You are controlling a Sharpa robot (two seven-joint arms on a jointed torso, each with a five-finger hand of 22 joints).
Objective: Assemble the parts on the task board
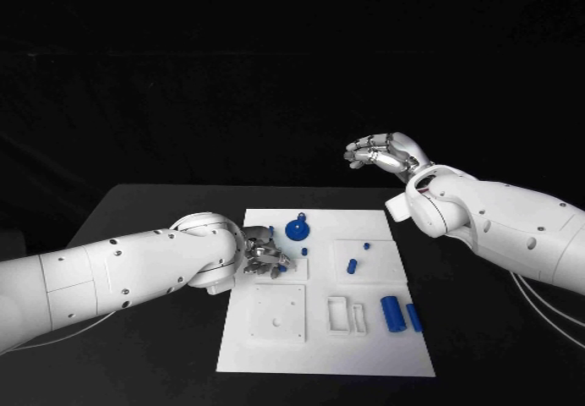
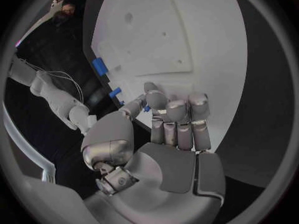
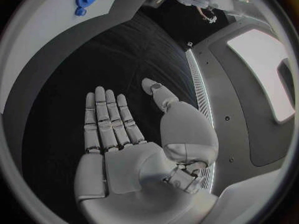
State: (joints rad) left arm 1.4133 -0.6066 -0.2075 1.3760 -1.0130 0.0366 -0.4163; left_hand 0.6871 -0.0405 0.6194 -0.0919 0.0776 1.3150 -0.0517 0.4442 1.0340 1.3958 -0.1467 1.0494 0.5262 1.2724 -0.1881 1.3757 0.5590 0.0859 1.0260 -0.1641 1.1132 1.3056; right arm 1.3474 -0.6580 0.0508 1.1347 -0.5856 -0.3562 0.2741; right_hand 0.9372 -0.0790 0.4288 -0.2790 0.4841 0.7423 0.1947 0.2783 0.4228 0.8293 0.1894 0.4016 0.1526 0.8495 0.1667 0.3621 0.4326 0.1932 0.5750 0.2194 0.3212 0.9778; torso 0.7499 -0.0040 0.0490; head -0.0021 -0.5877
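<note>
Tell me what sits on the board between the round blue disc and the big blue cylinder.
In the head view, two small blue pieces lie on the white task board between the round blue disc and the big blue cylinder.

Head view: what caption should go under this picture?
Left hand hovers empty over the white board; right hand waits open.

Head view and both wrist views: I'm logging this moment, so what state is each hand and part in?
Left hand: over the task board, fingers curled, empty.
Right hand: raised beyond the board, empty, fingers partly curled.
Blue disc: on the board.
Two blue cylinders: lying side by side, free.
</note>
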